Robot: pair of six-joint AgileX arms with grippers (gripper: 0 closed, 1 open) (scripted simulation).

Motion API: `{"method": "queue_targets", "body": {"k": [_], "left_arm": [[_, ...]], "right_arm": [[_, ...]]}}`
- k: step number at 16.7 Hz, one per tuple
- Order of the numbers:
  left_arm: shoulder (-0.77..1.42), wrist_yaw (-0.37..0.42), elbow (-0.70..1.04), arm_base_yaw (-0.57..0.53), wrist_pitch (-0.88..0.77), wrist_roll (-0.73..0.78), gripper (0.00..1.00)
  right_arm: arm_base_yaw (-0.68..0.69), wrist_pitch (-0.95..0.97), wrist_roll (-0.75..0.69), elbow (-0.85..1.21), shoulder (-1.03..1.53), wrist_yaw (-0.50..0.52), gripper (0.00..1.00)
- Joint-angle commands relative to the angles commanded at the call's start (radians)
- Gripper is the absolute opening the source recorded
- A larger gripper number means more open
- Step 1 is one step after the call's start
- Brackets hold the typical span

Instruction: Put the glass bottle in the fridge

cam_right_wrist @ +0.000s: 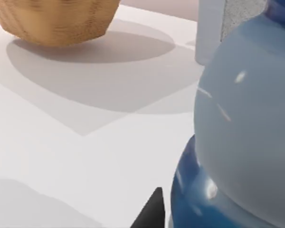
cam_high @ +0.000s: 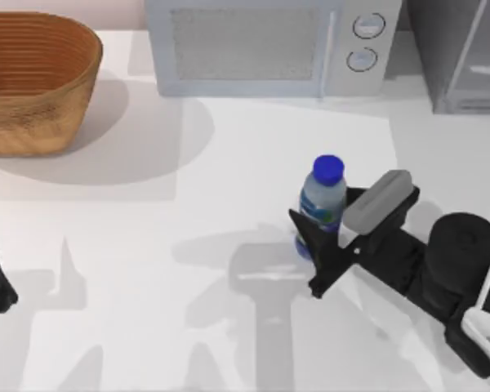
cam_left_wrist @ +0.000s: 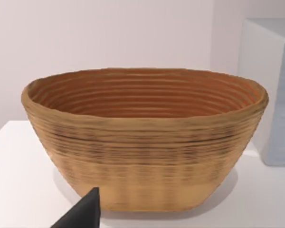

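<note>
Right pincer [cam_high: 317, 237] sat around the bottle [cam_high: 322, 200], fingers either side, w/ the bottle upright on the worktop [cam_high: 229, 204]; closed or not, can't tell. Fridge [cam_high: 457, 57] stood beyond it, far-right. Risk: a low, loose grip could tip it on lift. Left arm parked by the basket [cam_high: 33, 82].

White table [cam_high: 147, 269] under soft light, pale pinkish wall [cam_left_wrist: 109, 33] behind, grey shadows across the tabletop.

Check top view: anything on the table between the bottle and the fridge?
Nothing stands there. In the top view the table is bare from the glass bottle, standing at the right gripper, up to the fridge.
</note>
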Motion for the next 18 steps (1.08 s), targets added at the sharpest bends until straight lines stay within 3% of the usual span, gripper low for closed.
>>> {"method": "queue_targets", "body": {"k": [7,18], "left_arm": [[0.0,0.0,0.0,0.0,0.0,0.0,1.0],[0.0,0.0,0.0,0.0,0.0,0.0,1.0]], "right_arm": [[-0.011,-0.006,0.001,-0.005,-0.01,-0.006,0.01],[-0.176,-0.103,-0.021,-0.076,-0.174,-0.173,0.01]]}}
